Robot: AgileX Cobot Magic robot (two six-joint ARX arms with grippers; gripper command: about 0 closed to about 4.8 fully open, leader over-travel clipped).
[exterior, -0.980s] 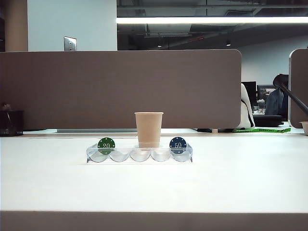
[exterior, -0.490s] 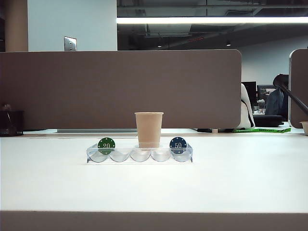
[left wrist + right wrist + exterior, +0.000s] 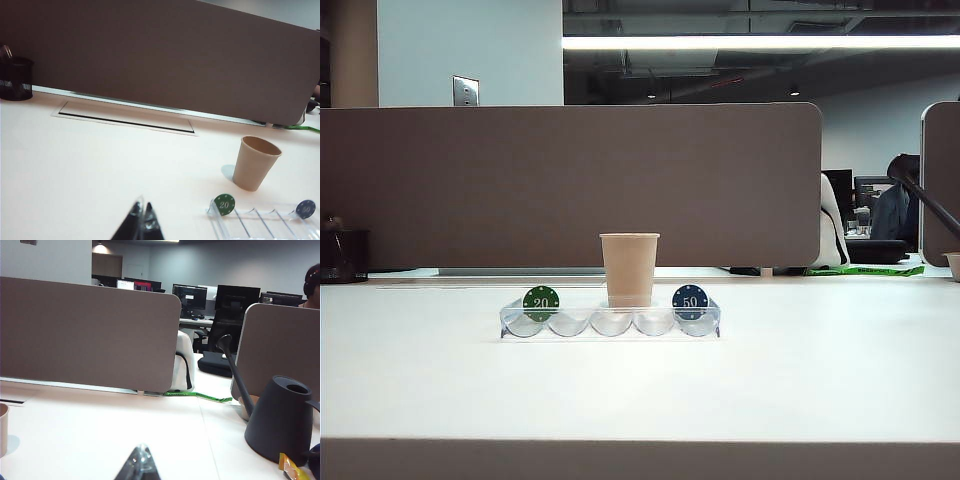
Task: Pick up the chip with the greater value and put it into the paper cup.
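The chip with the greater value is in view. The tan paper cup stands upright just behind a clear chip tray in the middle of the table, and also shows in the left wrist view. My left gripper is shut and empty, hovering over bare table well short of the tray. My right gripper is shut and empty too, off to the right of the cup, whose edge just shows. Neither gripper appears in the exterior view.
A green "20" chip stands at the tray's left end and a dark blue "50" chip at its right end. A black mesh pen holder sits far left. A dark watering can stands at the right. A brown divider backs the table.
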